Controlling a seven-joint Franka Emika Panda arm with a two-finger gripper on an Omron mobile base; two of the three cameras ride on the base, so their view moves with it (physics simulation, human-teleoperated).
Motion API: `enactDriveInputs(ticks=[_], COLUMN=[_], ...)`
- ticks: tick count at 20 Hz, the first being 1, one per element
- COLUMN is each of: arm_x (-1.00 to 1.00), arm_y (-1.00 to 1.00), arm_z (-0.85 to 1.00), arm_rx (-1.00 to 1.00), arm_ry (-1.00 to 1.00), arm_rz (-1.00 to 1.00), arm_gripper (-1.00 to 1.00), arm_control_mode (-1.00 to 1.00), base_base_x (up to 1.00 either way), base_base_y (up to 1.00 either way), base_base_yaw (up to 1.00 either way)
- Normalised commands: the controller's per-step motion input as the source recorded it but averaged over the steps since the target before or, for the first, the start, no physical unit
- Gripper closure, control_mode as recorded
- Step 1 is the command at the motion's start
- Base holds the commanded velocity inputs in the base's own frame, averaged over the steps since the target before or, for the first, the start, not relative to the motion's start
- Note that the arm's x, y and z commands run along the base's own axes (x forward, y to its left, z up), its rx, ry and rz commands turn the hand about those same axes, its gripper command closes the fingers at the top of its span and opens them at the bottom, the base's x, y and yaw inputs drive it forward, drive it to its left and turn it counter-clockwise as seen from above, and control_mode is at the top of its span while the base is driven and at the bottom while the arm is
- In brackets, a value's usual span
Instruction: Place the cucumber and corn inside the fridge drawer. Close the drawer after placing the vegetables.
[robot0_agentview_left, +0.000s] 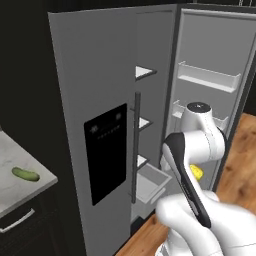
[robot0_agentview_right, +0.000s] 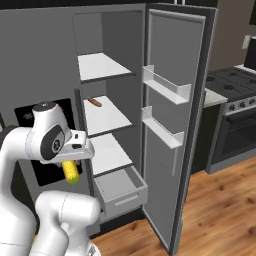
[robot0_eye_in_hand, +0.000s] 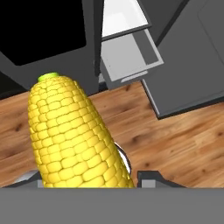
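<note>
My gripper (robot0_agentview_right: 70, 161) is shut on the corn (robot0_agentview_right: 71, 171), a yellow cob that hangs below the hand with its greenish end down. In the hand view the corn (robot0_eye_in_hand: 70, 135) stands large between the fingers. The fridge drawer (robot0_agentview_right: 120, 189) is pulled out at the bottom of the fridge, light grey and with nothing in it; it lies ahead of and below the cob (robot0_eye_in_hand: 131, 52). The cucumber (robot0_agentview_left: 25, 174) rests on the marble counter (robot0_agentview_left: 35, 187) far left, away from the arm. The corn (robot0_agentview_left: 198, 173) peeks out beside the forearm, near the drawer (robot0_agentview_left: 150, 184).
The right fridge door (robot0_agentview_right: 175, 125) stands wide open with two white door bins (robot0_agentview_right: 167, 90). The left door (robot0_agentview_left: 95, 130) with a black panel is closed. White shelves (robot0_agentview_right: 102, 66) sit above the drawer, one bearing a brown item (robot0_agentview_right: 95, 102). A stove (robot0_agentview_right: 235, 115) stands right, on wooden floor.
</note>
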Motion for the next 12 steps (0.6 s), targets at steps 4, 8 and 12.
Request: enactDriveInputs(ticks=[4,8,12], arm_x=[0.13,0.95,1.0], arm_y=[-0.17,-0.78,-0.13], arm_z=[-0.2,-0.79,-0.85], arm_rx=[0.04,0.16,0.06], arm_ry=[0.0,0.08,0.18], arm_rz=[0.01,0.06,0.1], arm_gripper=[1.0,1.0,1.0], arm_control_mode=[-1.0,-1.0,-1.0], base_base_x=[0.15,0.0,0.0], base_base_y=[-0.24,0.0,0.0], base_base_yaw=[0.0,0.0,0.0])
